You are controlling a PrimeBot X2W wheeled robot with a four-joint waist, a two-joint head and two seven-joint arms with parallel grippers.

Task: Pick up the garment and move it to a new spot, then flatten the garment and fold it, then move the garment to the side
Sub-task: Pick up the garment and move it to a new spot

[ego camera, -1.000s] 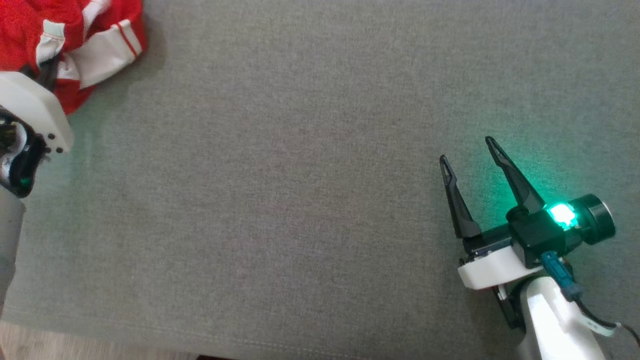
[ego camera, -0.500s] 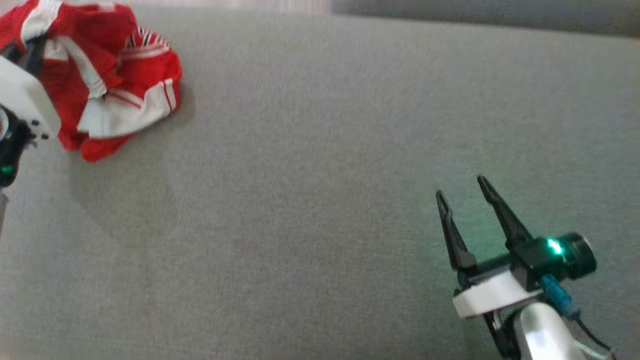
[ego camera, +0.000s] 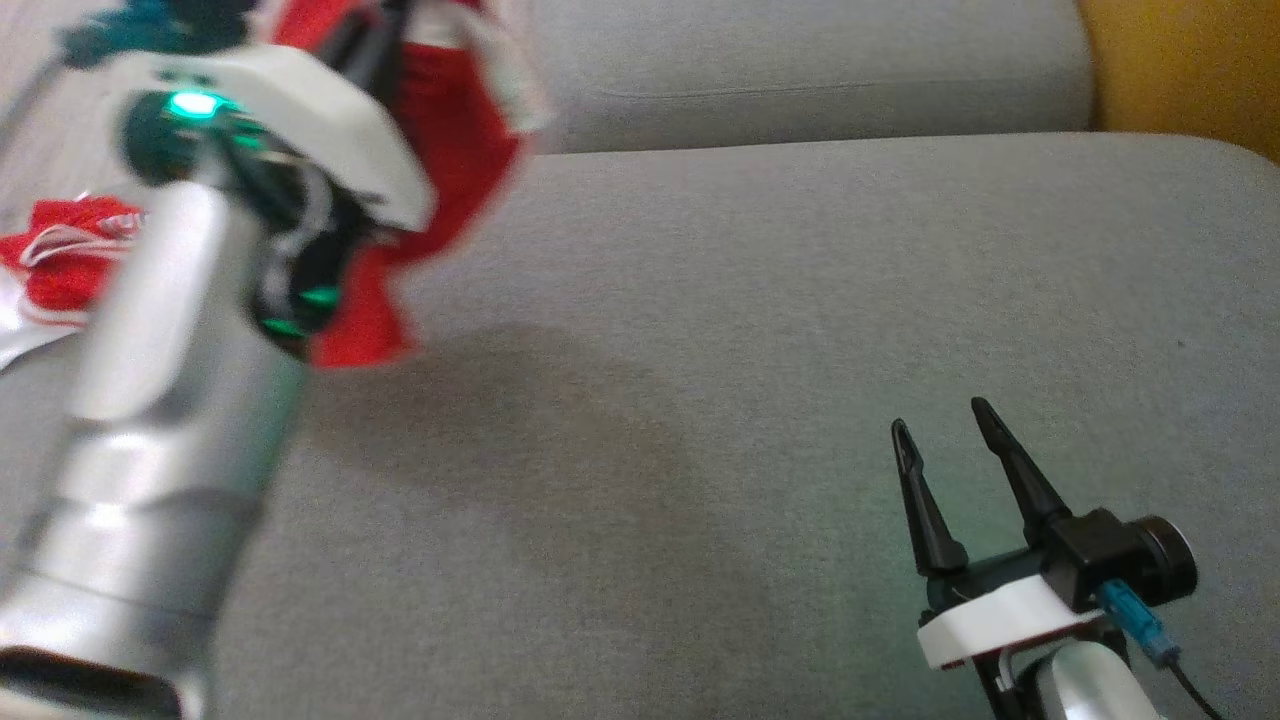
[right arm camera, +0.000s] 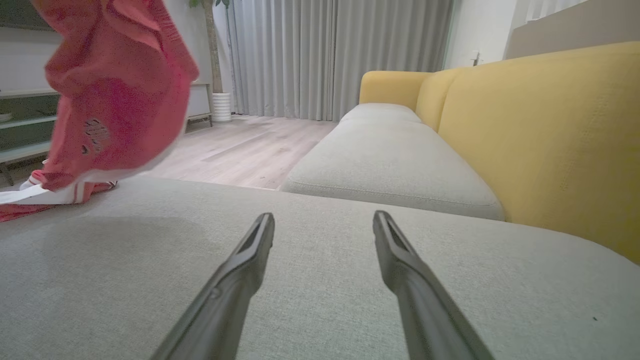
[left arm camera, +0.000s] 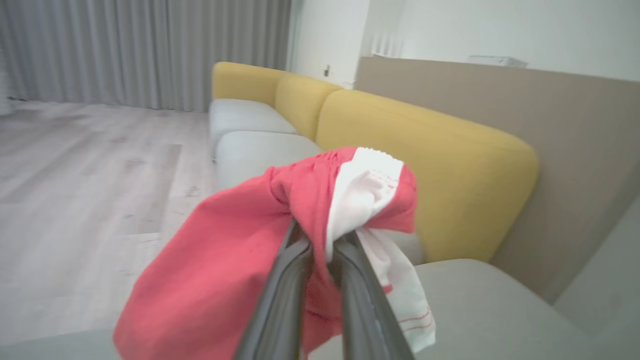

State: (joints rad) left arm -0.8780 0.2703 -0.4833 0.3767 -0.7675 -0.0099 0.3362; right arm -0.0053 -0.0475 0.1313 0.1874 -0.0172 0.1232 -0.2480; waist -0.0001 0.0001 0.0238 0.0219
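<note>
Left gripper (left arm camera: 320,240) pressed together on a bunched fold of the red-and-white garment (left arm camera: 225,260), which hangs in the air above the far left part of the grey seat cushion (ego camera: 700,400). The right gripper (ego camera: 940,415) rests low over the near right of the cushion, its fingers spread and holding nothing, well apart from the cloth.

Likely hazards:
- **Slipping:** The pinch takes only a small gather near the white band, so the thin fold may slip out between the fingers if the arm swings. The head view is blurred at the cloth, which suggests a swing.
- **Snagging:** More red-and-white cloth (ego camera: 60,270) lies on the cushion at the far left. It cannot be told whether this is a trailing part of the same garment. If it is, it may drag or catch on the cushion edge and pull the fold loose.
- **Falling:** The wooden floor (left arm camera: 75,175) lies just beyond that edge, so a drop there would take the garment off the work surface.
- **Crumpling:** Only one point supports the cloth, so it may land in a heap, which would make flattening harder.
</note>
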